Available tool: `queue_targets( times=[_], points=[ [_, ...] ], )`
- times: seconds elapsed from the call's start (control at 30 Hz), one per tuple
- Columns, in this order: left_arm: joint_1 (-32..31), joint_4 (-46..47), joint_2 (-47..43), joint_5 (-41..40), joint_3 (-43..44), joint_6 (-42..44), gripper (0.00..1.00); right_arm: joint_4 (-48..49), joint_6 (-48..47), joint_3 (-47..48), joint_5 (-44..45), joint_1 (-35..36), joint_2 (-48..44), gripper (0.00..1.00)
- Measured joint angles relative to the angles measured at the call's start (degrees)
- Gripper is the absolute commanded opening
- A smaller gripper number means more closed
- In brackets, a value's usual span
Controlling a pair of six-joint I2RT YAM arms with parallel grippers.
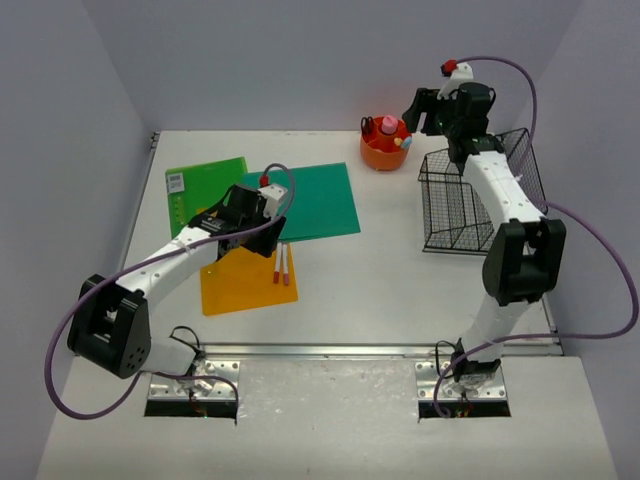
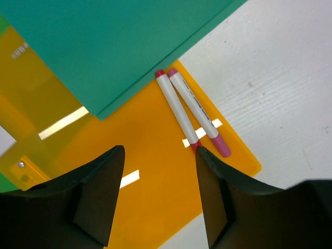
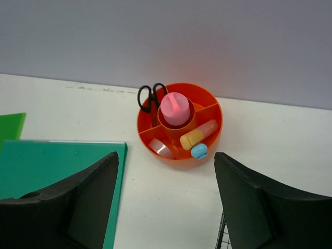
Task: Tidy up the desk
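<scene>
teal folder [image 2: 104, 46]: cut by top edge | orange folder [image 2: 150, 135]: partly under teal folder

light: bright, even, from overhead | shadows: soft and faint on the flat white tabletop [image 1: 400, 290] | glare: white strips on the glossy orange plastic sheet [image 2: 145, 135] | focus: overhead view sharp, nearest foreground in wrist views soft-edged

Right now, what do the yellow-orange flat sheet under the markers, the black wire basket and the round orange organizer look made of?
Yellow-orange flat sheet: likely plastic, glossy; bright bars reflect off it.
Black wire basket: thin metal wire, probably coated matte black; open grid.
Round orange organizer: probably moulded plastic, smooth with uniform colour and thin dividers.
</scene>
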Motion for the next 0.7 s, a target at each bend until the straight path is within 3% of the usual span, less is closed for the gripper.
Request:
queue_targets(
  times=[0.27,0.47,0.7],
  points=[
    [-0.9,0.2,3.6,0.2,-0.4,-6.5,0.60,0.4,-0.7,-10.8,-1.8,0.2,-12.9,0.77],
    [-1.6,1.0,10.6,-1.0,0.5,-11.6,0.50,-2.9,-1.7,-14.0,-1.7,0.3,-13.4,0.78],
    [-1.6,0.9,16.3,-3.6,1.3,-15.0,0.48,-4.0,-2.7,-14.2,-1.2,0.3,-13.7,0.78]
  ],
)
